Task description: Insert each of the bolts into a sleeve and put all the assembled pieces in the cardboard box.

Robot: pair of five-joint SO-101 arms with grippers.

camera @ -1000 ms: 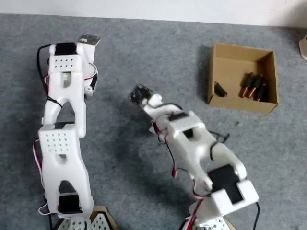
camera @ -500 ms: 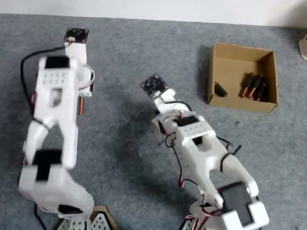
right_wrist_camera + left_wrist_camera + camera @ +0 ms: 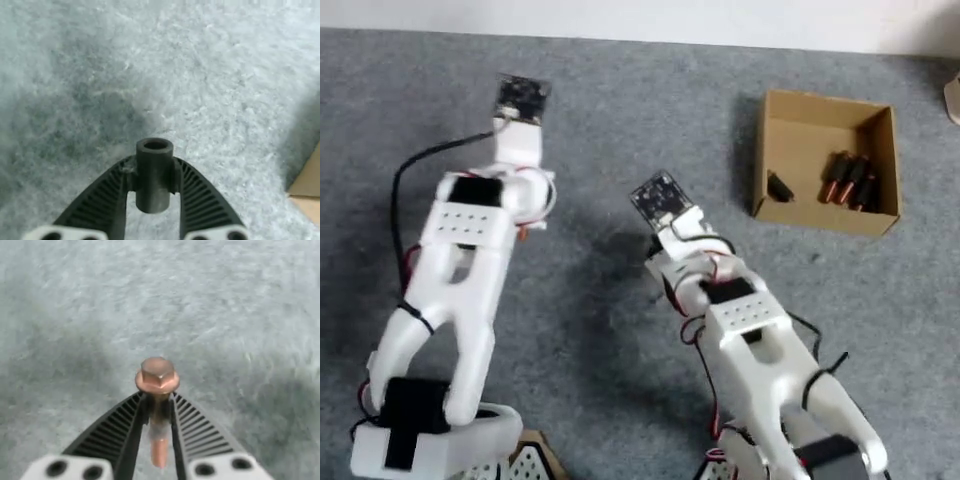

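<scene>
L gripper (image 3: 158, 399) pinches bolt (image 3: 157, 376) by shank, head clear; R gripper (image 3: 154, 166) clamps sleeve (image 3: 155, 185), bore open — prob. so both ends can mate mid-air. Done pcs (image 3: 847, 180) lie in box (image 3: 817, 216), mostly close together.

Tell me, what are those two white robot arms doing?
They are putting parts together. The left gripper holds a copper-coloured hex-head bolt, and the right gripper holds a dark tube-shaped sleeve, both over the grey carpet. The bolt is not in the sleeve yet. A few finished pieces already lie in the open cardboard box.
</scene>
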